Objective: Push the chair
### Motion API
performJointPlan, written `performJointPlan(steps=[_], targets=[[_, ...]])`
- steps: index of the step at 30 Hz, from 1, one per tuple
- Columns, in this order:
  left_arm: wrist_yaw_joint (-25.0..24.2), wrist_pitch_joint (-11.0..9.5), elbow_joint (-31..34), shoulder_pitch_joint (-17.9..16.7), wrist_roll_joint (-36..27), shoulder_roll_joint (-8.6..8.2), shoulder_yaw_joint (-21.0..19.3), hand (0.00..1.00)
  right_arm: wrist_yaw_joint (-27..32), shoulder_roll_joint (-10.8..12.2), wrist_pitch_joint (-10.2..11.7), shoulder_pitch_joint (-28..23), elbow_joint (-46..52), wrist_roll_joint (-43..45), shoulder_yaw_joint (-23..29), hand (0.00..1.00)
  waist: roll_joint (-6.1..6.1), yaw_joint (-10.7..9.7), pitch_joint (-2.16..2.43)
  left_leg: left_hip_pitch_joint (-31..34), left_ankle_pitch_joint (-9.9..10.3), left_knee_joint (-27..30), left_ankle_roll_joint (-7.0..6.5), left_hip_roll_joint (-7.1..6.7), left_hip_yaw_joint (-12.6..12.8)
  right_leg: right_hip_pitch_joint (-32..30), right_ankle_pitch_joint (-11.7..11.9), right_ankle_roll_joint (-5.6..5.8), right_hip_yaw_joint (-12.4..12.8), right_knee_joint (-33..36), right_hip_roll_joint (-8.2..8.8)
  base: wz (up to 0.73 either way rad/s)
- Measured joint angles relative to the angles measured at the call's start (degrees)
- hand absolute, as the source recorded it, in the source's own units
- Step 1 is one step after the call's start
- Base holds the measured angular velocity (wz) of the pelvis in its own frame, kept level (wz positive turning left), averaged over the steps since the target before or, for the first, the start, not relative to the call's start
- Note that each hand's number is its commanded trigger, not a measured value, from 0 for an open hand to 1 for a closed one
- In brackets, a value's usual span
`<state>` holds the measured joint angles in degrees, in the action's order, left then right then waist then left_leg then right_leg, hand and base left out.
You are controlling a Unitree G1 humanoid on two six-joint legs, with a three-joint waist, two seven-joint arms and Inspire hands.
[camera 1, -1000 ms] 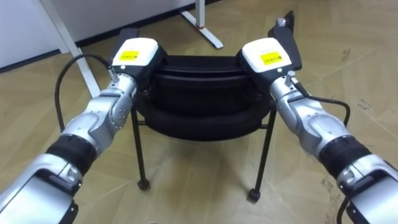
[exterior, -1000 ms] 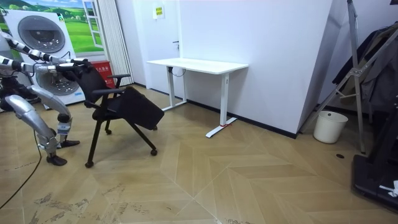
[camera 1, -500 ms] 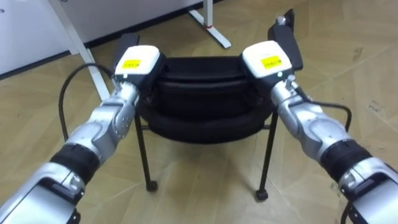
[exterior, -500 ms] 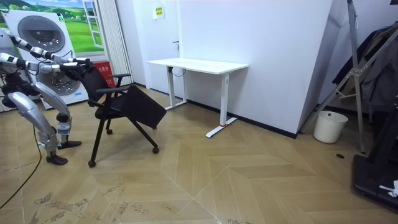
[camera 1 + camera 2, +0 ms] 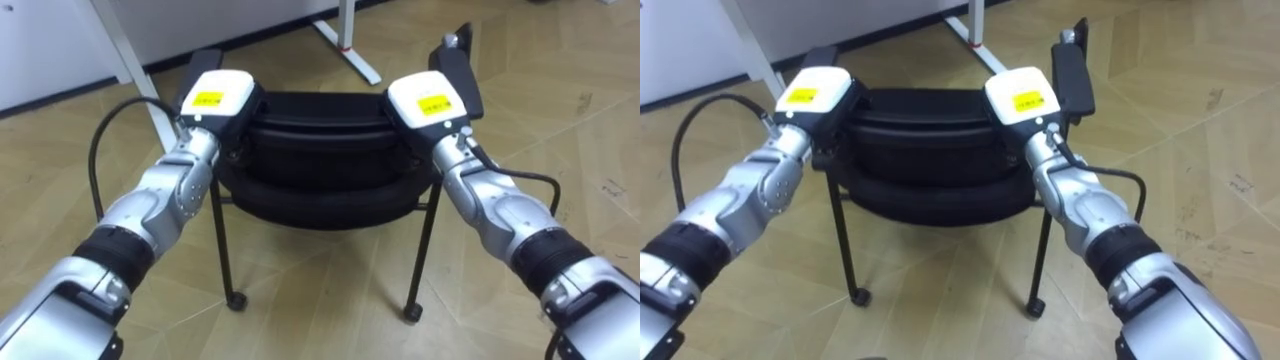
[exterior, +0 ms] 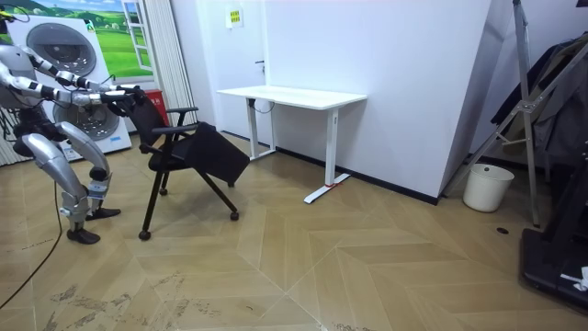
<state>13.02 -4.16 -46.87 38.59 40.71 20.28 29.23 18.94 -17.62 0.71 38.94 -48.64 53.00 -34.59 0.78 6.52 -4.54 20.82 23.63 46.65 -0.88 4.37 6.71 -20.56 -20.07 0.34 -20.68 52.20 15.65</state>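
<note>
Parquet floor [image 6: 367, 267] w/ white desk [image 6: 292, 95] close beyond chair [image 6: 204, 156].

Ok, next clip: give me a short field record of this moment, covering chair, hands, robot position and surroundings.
chair: wheeled black chair on the wood floor
left hand: at the left end of the backrest top
right hand: at the right end of the backrest top
robot position: standing behind the chair, both arms stretched forward
ahead: white desk against the wall
also: white bin at the room view's right
</note>
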Motion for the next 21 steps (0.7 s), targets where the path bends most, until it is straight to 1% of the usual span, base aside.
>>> performJointPlan(steps=[1, 2, 4, 5, 7, 9, 10, 11, 12, 13, 14, 15, 16, 17, 18, 19, 20, 21], targets=[[0.0, -0.1, 0.0, 0.5, 0.0, 0.31, 0.1, 1.0, 0.2, 0.0, 0.0, 0.3, 0.0, -0.1, 0.0, 1.0, -0.23, -0.2, 0.14, 0.7, -0.3, -0.1, 0.05, 0.01, -0.8, 0.1, 0.0, -0.02, -0.1, -1.5, -0.82, 0.09], [0.0, 0.0, 0.1, 1.0, -0.1, 0.64, 0.2, 1.0, 0.2, 0.0, -0.1, 0.8, 0.1, -0.4, 0.0, 1.0, 0.11, -0.3, 0.18, 1.1, -0.9, -0.7, 0.11, -0.16, -0.9, 0.0, -0.2, -0.39, -0.2, -2.8, -1.0, 0.11], [0.0, 0.0, 0.1, 1.8, -0.1, 1.08, 0.3, 1.0, 0.2, 0.1, -0.3, 1.6, 0.0, -0.8, -0.1, 1.0, 0.89, -0.3, 0.03, 1.7, -1.8, -1.8, 0.18, -0.52, -0.9, 0.2, -0.9, -1.5, -0.3, -5.0, -1.29, 0.1], [0.0, 0.1, 0.1, 2.3, -0.1, 1.18, 0.4, 1.0, 0.2, 0.2, -0.4, 1.9, -0.1, -1.0, -0.1, 1.0, 1.12, -0.5, -0.14, 1.7, -2.6, -2.4, 0.67, -0.69, -1.2, 0.5, -1.3, -1.68, -0.5, -5.9, -1.62, 0.16], [0.0, 0.3, 0.0, 2.1, 0.0, 1.19, 0.4, 1.0, 0.2, 0.5, -0.4, 1.9, -0.4, -1.0, -0.1, 1.0, 1.18, -0.7, -0.12, 1.6, -3.2, -3.1, 0.64, -0.7, -1.8, 1.4, -1.4, -1.87, -1.5, -6.8, -1.75, 0.18], [0.0, 0.4, 0.2, 2.1, 0.3, 1.27, 0.3, 1.0, 0.1, 0.5, -0.3, 1.9, -0.4, -1.0, -0.1, 1.0, 1.44, -1.0, -0.03, 1.3, -3.9, -3.9, 0.91, -0.79, -2.3, 1.4, -1.6, -2.23, -1.6, -7.4, -2.49, 0.1], [0.0, 0.4, 0.2, 1.8, 0.3, 1.38, 0.3, 1.0, 0.1, 0.5, -0.3, 2.0, -0.3, -0.9, -0.1, 1.0, 1.5, -0.9, 0.01, 1.2, -4.4, -4.5, 1.21, -0.65, -2.4, 1.2, -1.7, -2.47, -1.9, -7.9, -2.81, 0.04], [0.0, 0.5, 0.4, 1.6, 0.3, 1.47, 0.2, 1.0, -0.3, 0.6, -0.3, 2.0, -0.1, -0.6, -0.1, 1.0, 1.63, -0.8, 0.11, 1.0, -4.6, -4.9, 1.44, -0.53, -2.3, 1.6, -2.0, -2.87, -2.0, -8.0, -2.78, 0.04], [0.1, 0.5, 0.4, 1.2, 0.2, 1.52, 0.2, 1.0, -0.3, 0.7, -0.3, 2.0, -0.1, -0.5, -0.1, 1.0, 1.66, -0.8, 0.13, 0.9, -4.8, -4.9, 1.53, -0.32, -2.3, 1.8, -2.3, -3.0, -2.2, -8.0, -2.8, 0.1], [0.3, 0.5, 0.3, 1.1, 0.2, 1.59, 0.1, 1.0, -0.4, 0.9, -0.3, 2.0, -0.2, -0.2, 0.0, 1.0, 1.64, -0.9, 0.13, 1.2, -5.2, -3.4, 1.96, 0.21, -2.1, 2.3, -2.8, -3.48, -3.0, -8.0, -2.82, 0.25], [0.5, 0.6, 0.3, 0.9, 0.2, 1.61, 0.3, 1.0, -0.4, 1.2, -0.3, 2.0, -0.4, -0.2, 0.0, 1.0, 1.64, -1.6, 0.12, 2.6, -6.2, -0.3, 2.41, 1.2, -2.0, 2.9, -3.6, -3.74, -4.0, -7.8, -3.15, 0.31], [0.6, 0.7, 0.3, 0.8, 0.2, 1.6, 0.5, 1.0, -0.4, 1.4, -0.2, 2.0, -0.6, -0.2, 0.0, 1.0, 1.67, -1.7, 0.11, 3.4, -7.0, 1.8, 1.98, 1.75, -2.0, 3.4, -4.1, -3.78, -4.4, -7.5, -3.35, 0.27], [0.7, 1.1, 0.3, 0.2, 0.2, 1.46, 1.1, 1.0, -0.5, 1.9, 0.2, 1.9, -2.0, -0.2, 0.0, 1.0, 1.68, -1.6, 0.11, 4.8, -9.0, 6.4, 1.48, 2.98, -1.9, 4.7, -5.2, -3.83, -4.8, -7.2, -3.89, 0.09], [1.1, 1.4, 0.2, -0.7, 0.2, 1.21, 1.3, 1.0, -0.5, 2.3, 0.7, 1.4, -2.8, -0.2, 0.0, 1.0, 1.78, -1.2, 0.07, 6.2, -12.1, 10.4, 1.17, 3.73, -2.3, 6.2, -6.2, -3.87, -4.8, -7.1, -4.48, 0.0], [1.6, 1.4, 0.3, -1.8, 0.2, 1.03, 1.3, 1.0, -0.6, 2.5, 1.0, 0.7, -3.0, -0.2, 0.0, 1.0, 2.06, -0.8, 0.03, 7.3, -15.7, 14.1, 0.92, 4.0, -2.5, 7.9, -6.9, -4.24, -4.8, -7.0, -4.79, 0.0], [1.7, 1.4, 0.3, -2.2, 0.2, 0.96, 1.3, 1.0, -0.7, 2.7, 1.2, 0.3, -3.1, -0.2, -0.1, 1.0, 2.43, -0.5, 0.03, 7.7, -17.4, 15.2, 0.88, 3.99, -2.6, 8.5, -7.0, -4.43, -4.8, -6.9, -4.77, 0.0], [1.8, 1.4, 0.2, -2.9, 0.2, 0.86, 1.4, 1.0, -1.2, 2.7, 1.4, -0.1, -3.2, -0.2, -0.2, 1.0, 3.01, 0.0, -0.23, 8.3, -20.1, 17.1, 1.02, 4.03, -3.0, 9.8, -7.4, -4.86, -4.8, -6.8, -4.98, -0.03], [1.9, 1.4, 0.2, -3.5, 0.3, 0.74, 1.2, 1.0, -1.4, 2.9, 1.4, -0.4, -3.0, -0.2, -0.3, 1.0, 3.29, 0.5, -0.28, 8.7, -22.3, 18.3, 0.66, 4.29, -3.0, 10.6, -7.8, -5.34, -4.7, -6.8, -5.21, -0.05]])
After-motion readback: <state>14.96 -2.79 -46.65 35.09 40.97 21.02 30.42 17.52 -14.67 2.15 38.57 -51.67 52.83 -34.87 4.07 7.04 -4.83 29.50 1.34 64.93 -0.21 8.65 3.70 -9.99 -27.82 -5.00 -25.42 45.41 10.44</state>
